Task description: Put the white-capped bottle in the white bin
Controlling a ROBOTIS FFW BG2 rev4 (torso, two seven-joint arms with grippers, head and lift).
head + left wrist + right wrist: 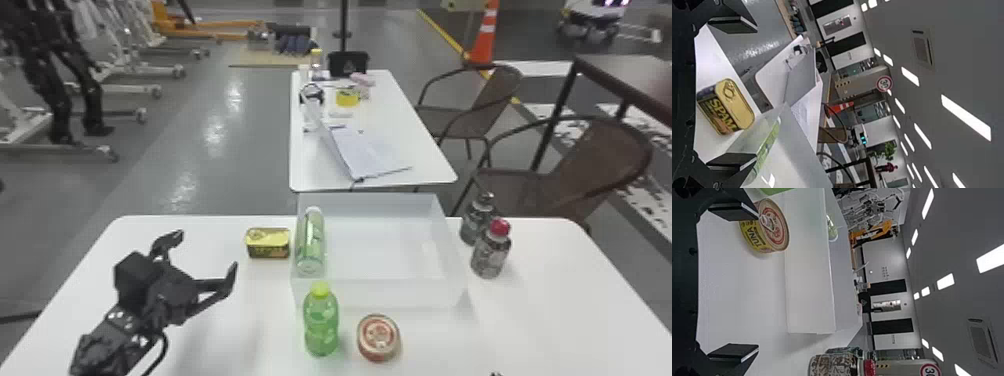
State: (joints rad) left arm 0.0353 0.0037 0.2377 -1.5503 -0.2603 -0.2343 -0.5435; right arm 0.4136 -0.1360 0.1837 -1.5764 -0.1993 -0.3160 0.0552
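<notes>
One bottle (310, 242) with white cap lies inside the bin (390, 294), along its left wall, the cap at the far end. The left gripper (205, 252) is well apart from it, its jaws wide; the yellow tin (268, 244) sits between. The right gripper (496, 373) also has wide jaws, apart from the bottle.

Bottle (310, 245) in bin (385, 292), tin (268, 244) left

white-capped green bottle (310, 242), seemingly lying flat, in white bin (390, 290), by left wall
</notes>
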